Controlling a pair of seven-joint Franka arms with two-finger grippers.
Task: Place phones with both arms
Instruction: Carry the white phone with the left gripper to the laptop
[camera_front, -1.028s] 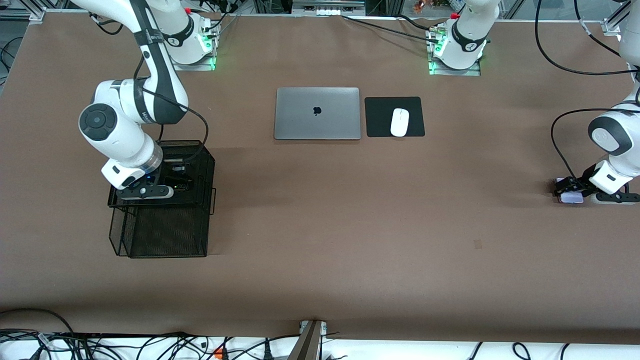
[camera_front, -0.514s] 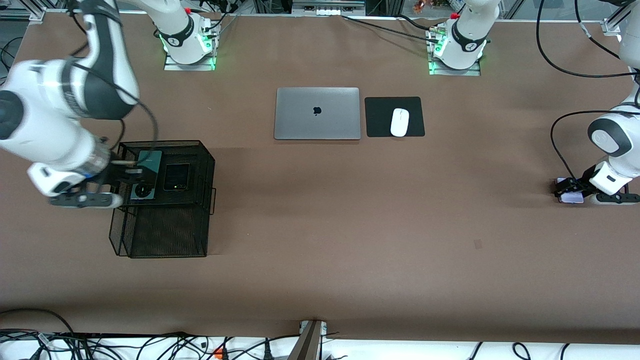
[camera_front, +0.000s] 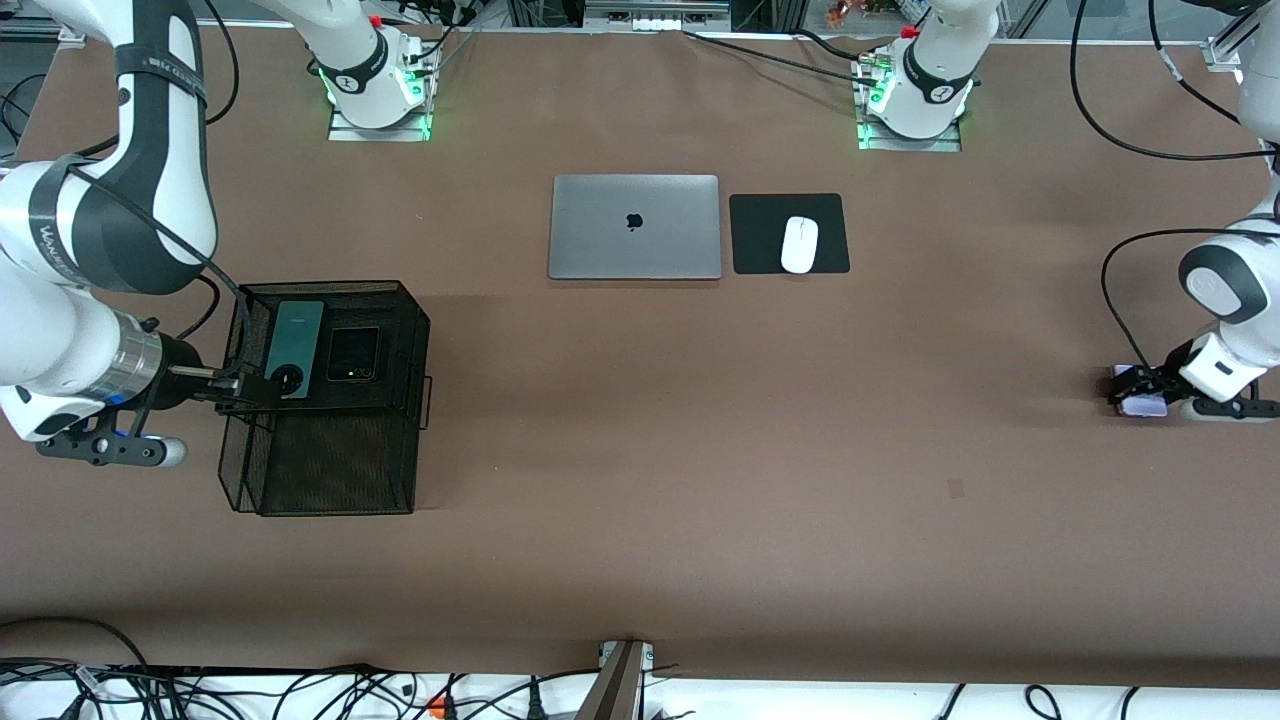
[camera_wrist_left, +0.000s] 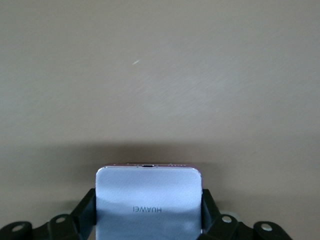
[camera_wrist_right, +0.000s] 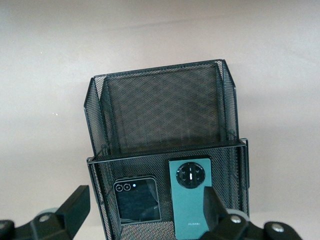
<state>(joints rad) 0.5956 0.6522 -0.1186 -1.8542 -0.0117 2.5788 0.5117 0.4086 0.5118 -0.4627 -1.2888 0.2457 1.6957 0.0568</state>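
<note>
1. Left gripper: fingers pinching lilac phone flat on table, at the left arm's end; grip squarely, lift level.
2. Right gripper: spread, empty, above mesh basket holding green phone and black phone.

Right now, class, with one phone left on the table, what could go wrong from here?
1. The left tool grips the pale-lilac square phone only by its side edges, flat on the brown table; it could slip when lifted.
2. The open right tool is raised well above the black mesh basket and might snag it if lowered.
</note>
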